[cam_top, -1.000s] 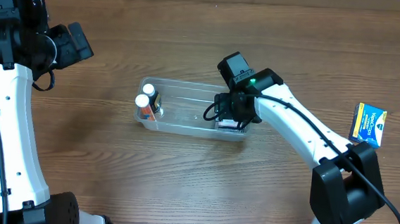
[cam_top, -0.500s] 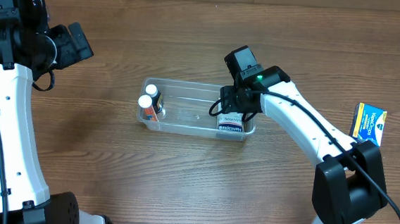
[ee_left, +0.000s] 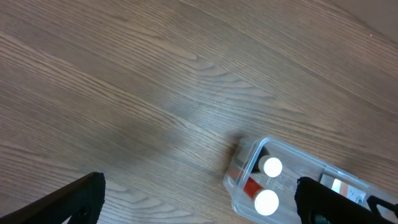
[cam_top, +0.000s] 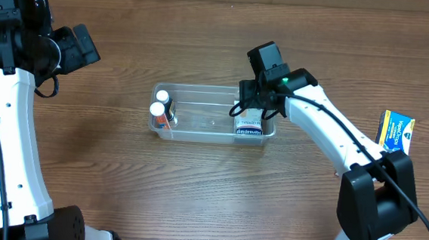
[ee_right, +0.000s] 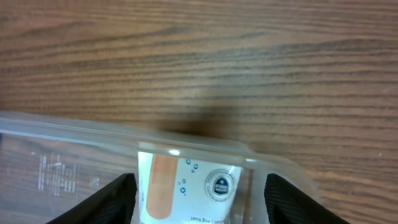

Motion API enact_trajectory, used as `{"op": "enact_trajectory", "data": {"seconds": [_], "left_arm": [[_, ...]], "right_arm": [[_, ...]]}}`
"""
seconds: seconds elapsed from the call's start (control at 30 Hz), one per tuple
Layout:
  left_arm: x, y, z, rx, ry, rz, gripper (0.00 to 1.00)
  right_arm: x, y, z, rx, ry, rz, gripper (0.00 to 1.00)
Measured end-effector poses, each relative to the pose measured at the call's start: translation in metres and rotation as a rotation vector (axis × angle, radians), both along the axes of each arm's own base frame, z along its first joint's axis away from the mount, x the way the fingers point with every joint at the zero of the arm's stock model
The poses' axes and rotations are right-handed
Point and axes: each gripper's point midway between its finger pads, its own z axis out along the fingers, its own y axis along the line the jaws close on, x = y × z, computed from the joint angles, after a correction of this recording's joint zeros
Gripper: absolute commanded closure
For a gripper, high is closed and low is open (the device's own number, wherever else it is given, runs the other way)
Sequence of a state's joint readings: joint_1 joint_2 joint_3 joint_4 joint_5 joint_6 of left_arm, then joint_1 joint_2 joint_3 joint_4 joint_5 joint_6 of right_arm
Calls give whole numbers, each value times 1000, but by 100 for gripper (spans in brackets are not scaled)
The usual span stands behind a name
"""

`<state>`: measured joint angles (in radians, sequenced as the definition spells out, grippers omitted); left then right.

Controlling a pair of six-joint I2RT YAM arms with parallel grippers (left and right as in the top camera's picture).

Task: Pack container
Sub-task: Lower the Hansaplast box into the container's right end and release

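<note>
Watching from the near edge of the wood-grain bench. The container sits about mid-bench, its long side parallel to the near edge.

Left gripper hangs high over the left end, toward the far-left corner. Fingers are spread wide with nothing between them.

Right gripper hovers above the container's right end. Its jaws are wide too, a little wider than the plaster box lying below them inside the tub. No grip on it, as far as I can judge.

A blue-and-yellow box lies alone near the right edge, well apart from the tub.

Two white-capped tubes stand upright, side by side, at the container's left end.

Progress: three items are in and the tub's middle is bare. The outlying box looks like what remains. No lid is in sight.
</note>
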<state>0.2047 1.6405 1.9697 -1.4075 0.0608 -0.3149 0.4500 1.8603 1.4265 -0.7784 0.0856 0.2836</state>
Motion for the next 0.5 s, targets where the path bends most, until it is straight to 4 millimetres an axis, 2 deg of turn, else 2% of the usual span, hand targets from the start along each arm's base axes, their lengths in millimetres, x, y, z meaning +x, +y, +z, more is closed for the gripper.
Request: {"op": "enact_trajectory", "data": {"seconds": [0.17,0.23,0.37,0.43,0.47,0.5], "left_arm": [[0,0,0,0,0,0,1],[0,0,0,0,0,0,1],[0,0,0,0,-2,0,1],[0,0,0,0,-2,0,1],[0,0,0,0,-2,0,1],[0,0,0,0,-2,0,1]], "right_arm": [[2,-1,1,-11,-11,31,29],[0,-2,0,-18,-4,45,25],[-23,-4,-3,-58,88,78,19],[-28,-7,10,-83,108,75,14],[-26,-8,23,-88,92,57,9],[-22,-11,44,-87,54,29,5]]}}
